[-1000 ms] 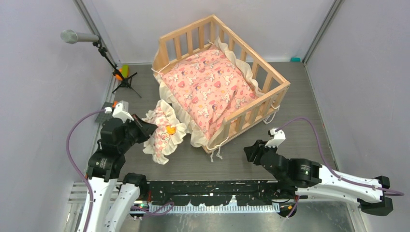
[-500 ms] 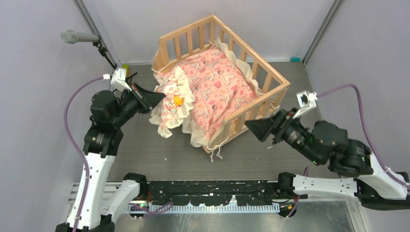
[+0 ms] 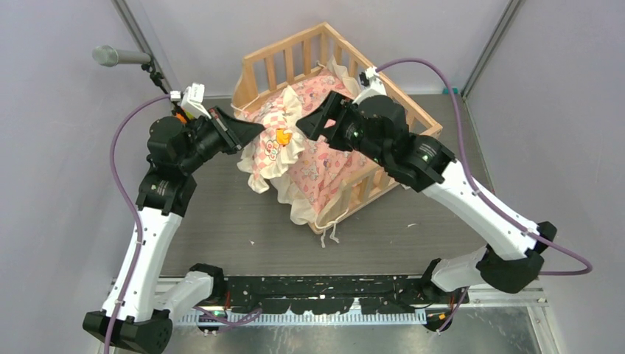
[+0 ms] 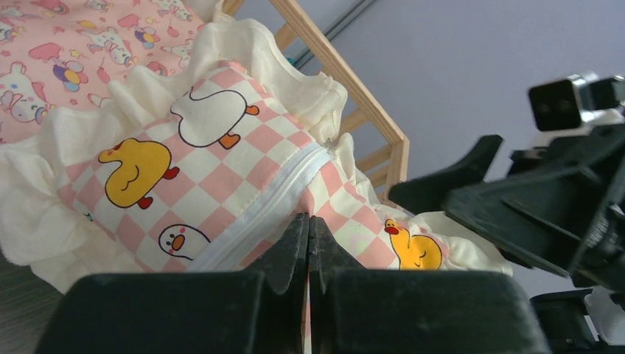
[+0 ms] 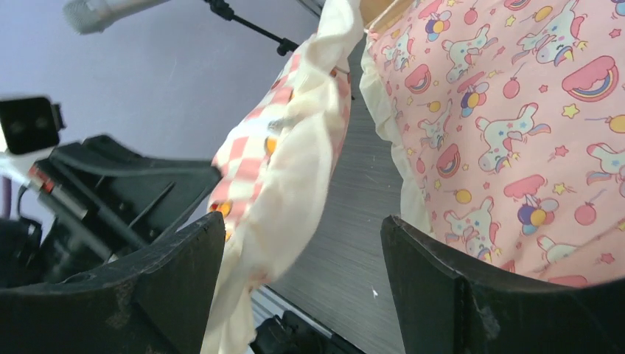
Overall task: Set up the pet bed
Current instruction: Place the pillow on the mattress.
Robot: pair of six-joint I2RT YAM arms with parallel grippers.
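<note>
Both arms have come up since the earlier frame: left gripper (image 3: 258, 131) has carried the pillow (image 3: 274, 144) off the table (image 3: 221, 214) to the bed's left side, and right gripper (image 3: 306, 127) has swung from the near right across the bed, jaws gone wide.

Left claw is clenched on the pillow's back, just by the white zipper. Pillow hangs from it off the table, frill drooping, over the cushion's left edge.

Right claw is released, fingers spread. It faces the left one with the pillow between them; the frill is just beside one finger, not gripped.

Pet bed (image 3: 287, 50) sits at the far middle of the table, turned at an angle, near the back wall. Pink cushion (image 3: 324, 166) lies inside, its cream frill spilling over the near-left corner. Microphone (image 3: 118, 56) on a stand at far left.
</note>
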